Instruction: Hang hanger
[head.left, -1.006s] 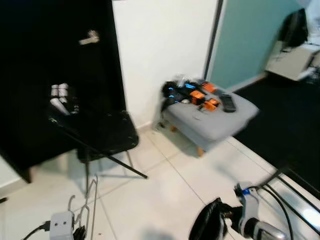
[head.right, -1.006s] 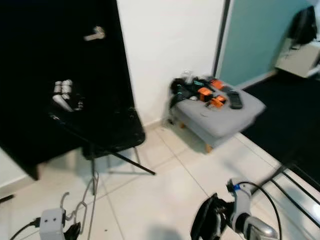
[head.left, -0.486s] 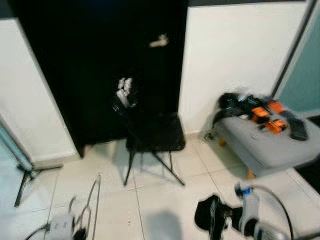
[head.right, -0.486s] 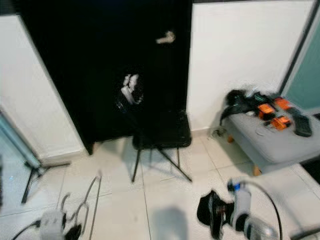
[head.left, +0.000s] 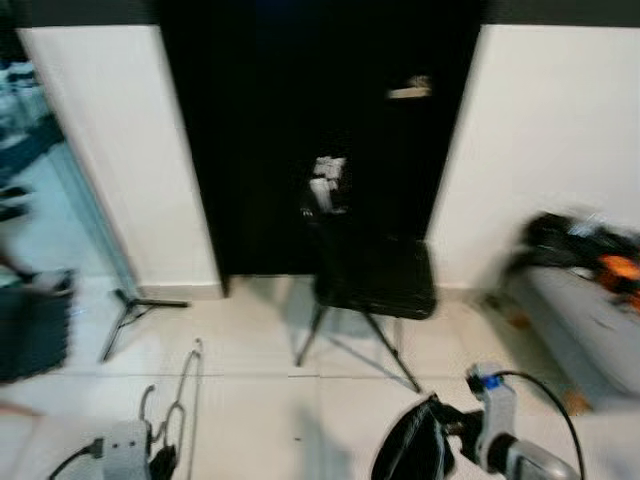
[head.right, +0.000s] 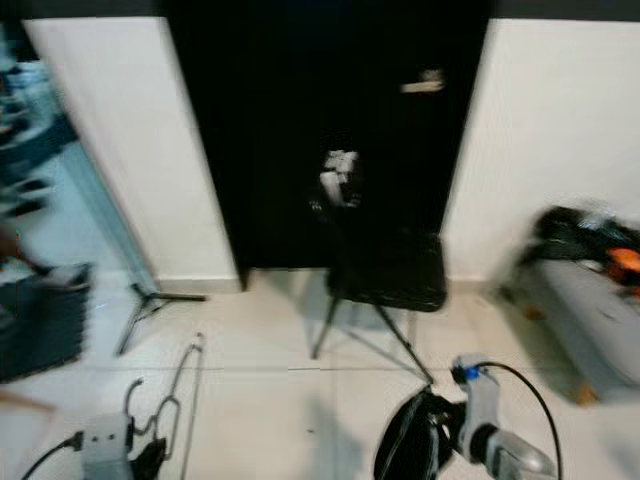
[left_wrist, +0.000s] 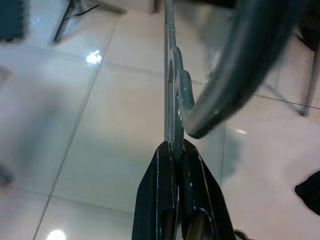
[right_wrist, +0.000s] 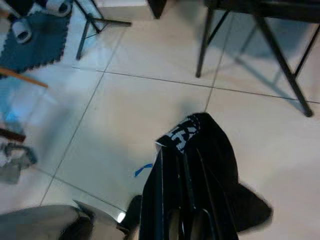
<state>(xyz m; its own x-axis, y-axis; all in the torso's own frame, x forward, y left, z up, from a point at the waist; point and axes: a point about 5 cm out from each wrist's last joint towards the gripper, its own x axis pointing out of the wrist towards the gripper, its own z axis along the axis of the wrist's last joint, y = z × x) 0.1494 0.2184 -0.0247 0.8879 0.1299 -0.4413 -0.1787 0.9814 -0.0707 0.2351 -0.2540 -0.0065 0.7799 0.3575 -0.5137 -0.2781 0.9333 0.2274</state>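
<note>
Biggest risk: the black folding chair (head.left: 372, 270) before the dark door (head.left: 300, 120); the view is blurred, so I could snag a thin leg. My left gripper (left_wrist: 175, 150) is pinched tight on the wire hanger (head.left: 180, 400), slick grey metal, likely to twist. My right gripper (right_wrist: 177, 160) is clamped on soft black cloth (right_wrist: 210, 165).

A metal hanger (head.left: 178, 405) is seen low at the near left, above the left arm's grey wrist block. A black garment (head.left: 412, 447) is held at the near right. Farther off, a black folding chair (head.left: 372, 275) is set before a dark door (head.left: 320, 130).
</note>
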